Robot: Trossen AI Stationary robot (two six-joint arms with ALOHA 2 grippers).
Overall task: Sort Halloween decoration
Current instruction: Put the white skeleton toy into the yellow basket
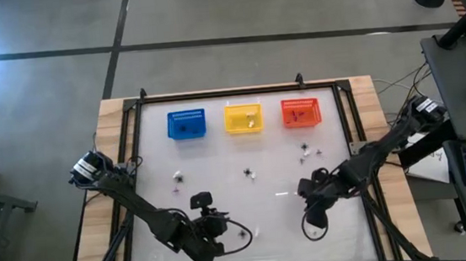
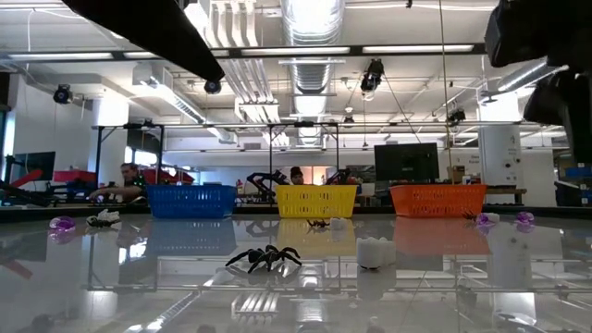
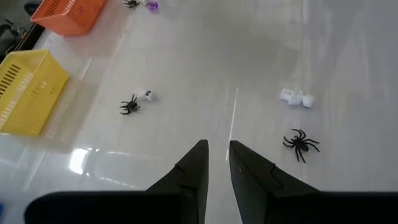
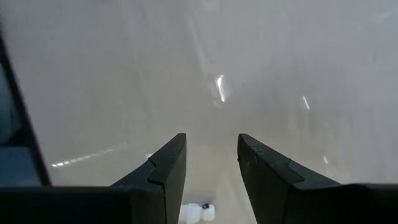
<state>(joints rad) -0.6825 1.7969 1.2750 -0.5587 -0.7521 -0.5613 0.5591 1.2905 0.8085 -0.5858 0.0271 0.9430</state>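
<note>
The Halloween decoration lies scattered on the white table. In the left wrist view a black spider (image 3: 301,144) and a whitish piece (image 3: 296,98) lie ahead of my left gripper (image 3: 217,146). Another spider (image 3: 130,106) lies beside a small whitish piece (image 3: 144,95). My left gripper (image 1: 223,231) hovers near the table's front, its fingers a narrow gap apart and nothing between them. My right gripper (image 4: 211,140) hangs open over the table at the front right (image 1: 309,202). A whitish piece (image 4: 198,213) lies on the table below its fingers, untouched.
A blue basket (image 1: 186,124), a yellow basket (image 1: 243,118) and an orange basket (image 1: 301,112) stand in a row at the table's far side, each with a small piece inside. More pieces lie mid-table (image 1: 176,179), (image 1: 249,173), (image 1: 307,150). A dark frame (image 1: 213,96) borders the table.
</note>
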